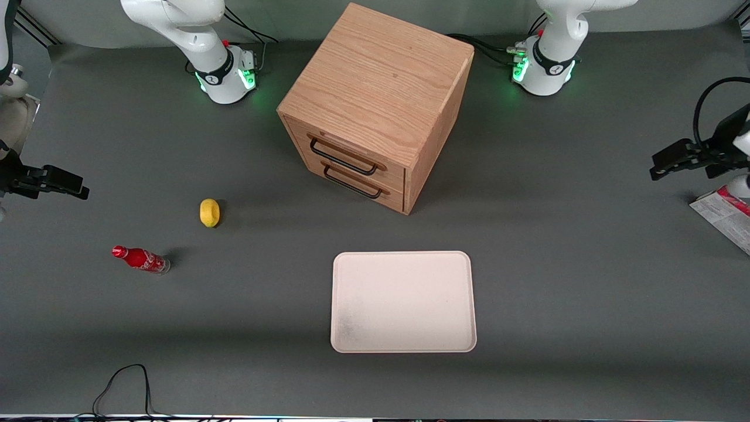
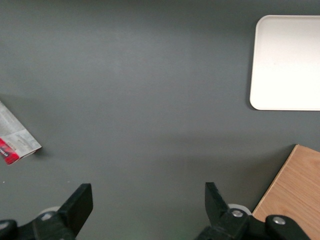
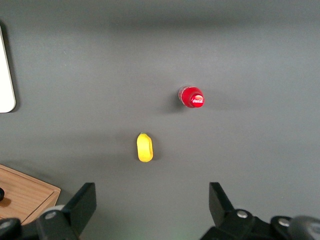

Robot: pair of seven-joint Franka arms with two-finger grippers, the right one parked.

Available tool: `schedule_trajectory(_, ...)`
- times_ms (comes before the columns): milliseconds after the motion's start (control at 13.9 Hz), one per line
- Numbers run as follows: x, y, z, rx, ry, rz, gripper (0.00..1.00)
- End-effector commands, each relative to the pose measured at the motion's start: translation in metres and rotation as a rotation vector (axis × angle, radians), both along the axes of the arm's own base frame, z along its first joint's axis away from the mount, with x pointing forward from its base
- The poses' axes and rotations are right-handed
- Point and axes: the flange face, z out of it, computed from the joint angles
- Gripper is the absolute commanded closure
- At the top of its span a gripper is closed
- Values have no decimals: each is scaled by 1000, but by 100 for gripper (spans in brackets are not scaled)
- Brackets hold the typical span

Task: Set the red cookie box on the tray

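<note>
The red cookie box lies flat on the grey table at the working arm's end, partly cut off by the picture's edge; its pale printed face and a red end show in the left wrist view. The cream-white tray lies flat and bare near the front camera, in front of the wooden cabinet; it also shows in the left wrist view. My left gripper hangs above the table beside the box, a little farther from the front camera. It is open and empty, over bare table.
A wooden two-drawer cabinet stands mid-table, farther from the front camera than the tray; its corner shows in the left wrist view. A yellow lemon and a small red soda bottle lie toward the parked arm's end.
</note>
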Motion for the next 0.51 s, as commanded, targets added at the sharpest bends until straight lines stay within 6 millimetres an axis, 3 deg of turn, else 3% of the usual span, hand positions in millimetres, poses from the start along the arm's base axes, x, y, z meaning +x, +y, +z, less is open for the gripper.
schedule_trajectory(0, -4, 49, 1, -1, 5, 79, 0)
schedule_trajectory(216, -5, 120, -12, -3, 10, 100, 0)
schedule_trajectory(433, -21, 206, -28, -8, 23, 193, 0)
